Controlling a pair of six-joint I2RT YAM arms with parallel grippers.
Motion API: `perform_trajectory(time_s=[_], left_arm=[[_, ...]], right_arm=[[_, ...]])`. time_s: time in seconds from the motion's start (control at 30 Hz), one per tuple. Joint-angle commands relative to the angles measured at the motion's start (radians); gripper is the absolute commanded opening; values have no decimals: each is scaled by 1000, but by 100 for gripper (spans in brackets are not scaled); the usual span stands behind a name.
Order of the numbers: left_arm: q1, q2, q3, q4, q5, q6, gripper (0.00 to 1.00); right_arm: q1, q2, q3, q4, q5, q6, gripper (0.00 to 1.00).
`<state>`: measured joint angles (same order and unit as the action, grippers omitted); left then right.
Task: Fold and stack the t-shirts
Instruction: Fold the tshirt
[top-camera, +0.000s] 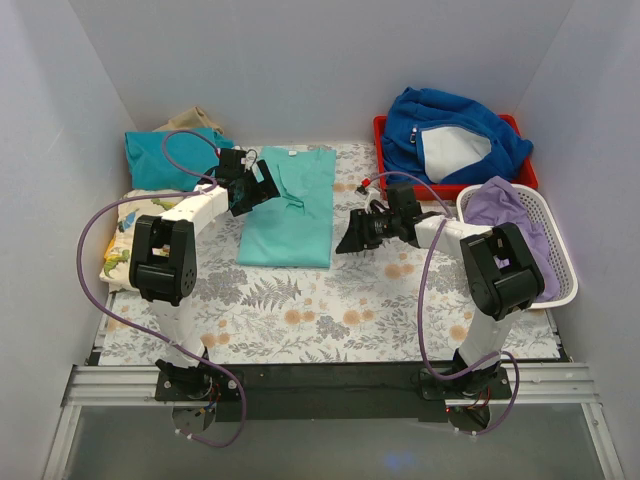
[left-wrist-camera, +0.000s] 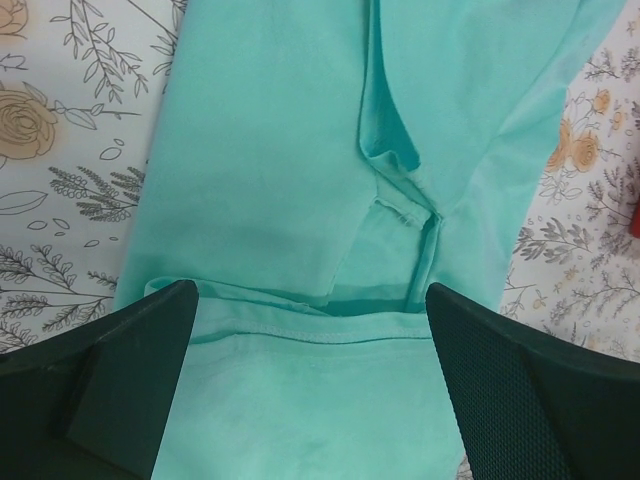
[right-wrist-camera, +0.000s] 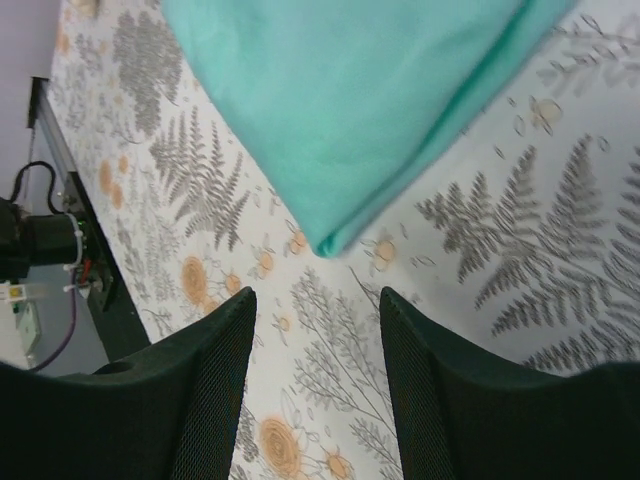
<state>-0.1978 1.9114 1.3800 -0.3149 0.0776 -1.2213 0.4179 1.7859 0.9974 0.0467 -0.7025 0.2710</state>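
Mint t-shirt (top-camera: 290, 210), folded lengthwise into a long panel, lies flat on the flowered surface (top-camera: 330, 320) between the two arms, with its collar end toward the far wall. The left gripper (top-camera: 262, 187) hovers over the shirt's upper left edge. Its jaws are spread wide and grasp nothing, and the wrist view shows a folded-in sleeve and hem lying below them. The right gripper (top-camera: 350, 240) sits low, just beside the shirt's near right corner. Its jaws are parted and released, and the corner lies ahead of them, apart from both. At far left rests a folded teal t-shirt (top-camera: 165, 158) and, nearer, a cream dinosaur-print t-shirt (top-camera: 120, 250). At right, a blue jacket (top-camera: 450, 130) fills a red tray (top-camera: 385, 135), and a white basket (top-camera: 565, 290) holds a purple garment (top-camera: 505, 205).
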Motion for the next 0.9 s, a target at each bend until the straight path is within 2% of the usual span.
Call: perform_trajectory(time_s=[0.0, 0.13, 0.27, 0.4, 0.7, 0.87], left_arm=[[6, -64, 21, -35, -42, 20, 98], [6, -51, 17, -23, -33, 13, 98], [6, -34, 36, -23, -24, 5, 98], [6, -34, 42, -9, -3, -4, 98], [6, -32, 42, 8, 47, -29, 98], [6, -43, 53, 8, 36, -23, 98]], right_arm=[[39, 4, 93, 138, -118, 74, 59], [102, 118, 222, 277, -216, 180, 59], [172, 292, 398, 375, -247, 269, 59], [208, 408, 466, 539, -255, 385, 60], [283, 599, 598, 538, -183, 350, 62], [286, 624, 576, 432, -71, 285, 62]])
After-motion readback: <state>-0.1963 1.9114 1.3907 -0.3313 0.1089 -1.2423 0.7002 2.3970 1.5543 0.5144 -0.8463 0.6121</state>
